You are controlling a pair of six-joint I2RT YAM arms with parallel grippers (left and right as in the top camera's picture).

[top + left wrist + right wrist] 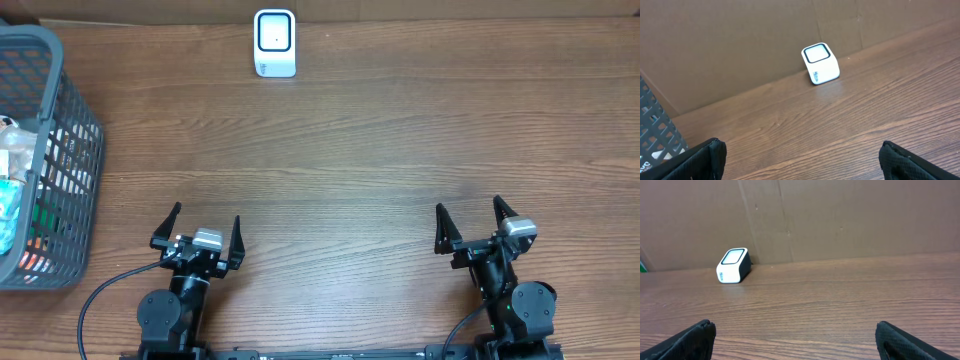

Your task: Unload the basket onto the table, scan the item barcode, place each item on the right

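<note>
A: Status of the left fingers (165,228) at 7 o'clock and the right fingers (441,228) at 5 o'clock?

B: Spread wide, gripping nothing, parked well above the near edge of the counter (340,160).

A: And the items (8,200)?

B: Crammed in the grey basket (75,130) at 9 o'clock (half cut off by the frame edge, so no telling which package to take or where any barcode sits). Well apart from the scanner (274,42) at 12 o'clock.

A: Likely trouble from here?

B: Snagging a fingertip on the mesh wall during the reach in, then dragging or tipping the whole basket. Pinching two packages at once out of that clutter. Clamping right over the barcode, or presenting it turned away from the scanner window. Possibly nudging the small scanner back against the cardboard (740,40) with too low an approach.
</note>
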